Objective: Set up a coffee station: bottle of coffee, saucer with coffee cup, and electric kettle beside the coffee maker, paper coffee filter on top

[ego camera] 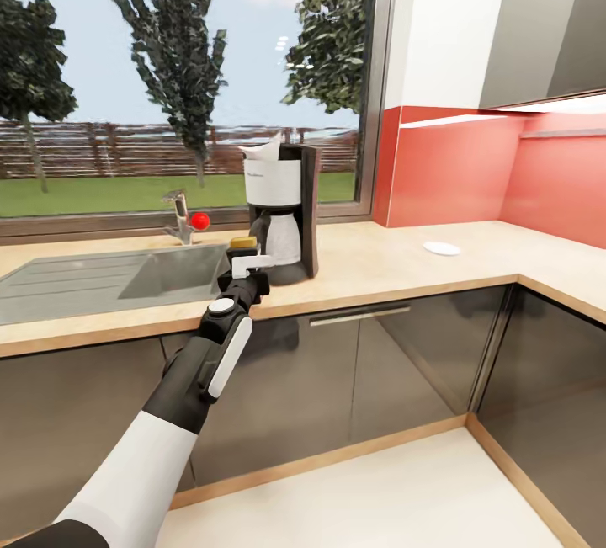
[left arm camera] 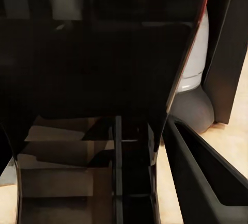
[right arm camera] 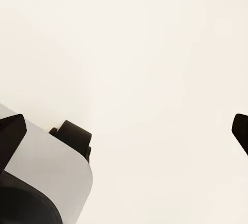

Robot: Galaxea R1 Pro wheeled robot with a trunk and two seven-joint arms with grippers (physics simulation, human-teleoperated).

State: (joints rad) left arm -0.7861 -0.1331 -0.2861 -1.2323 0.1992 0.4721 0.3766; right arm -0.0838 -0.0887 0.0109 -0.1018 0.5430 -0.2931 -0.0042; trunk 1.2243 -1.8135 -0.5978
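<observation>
Here, beige kitchen countertop (ego camera: 379,266) under window (ego camera: 168,68).

Black-and-white coffee maker (ego camera: 284,211), yellow-capped bottle (ego camera: 244,242)

Head view overlooks the kitchen countertop (ego camera: 404,266); left wrist sits close against the coffee maker (left arm camera: 199,64).
</observation>
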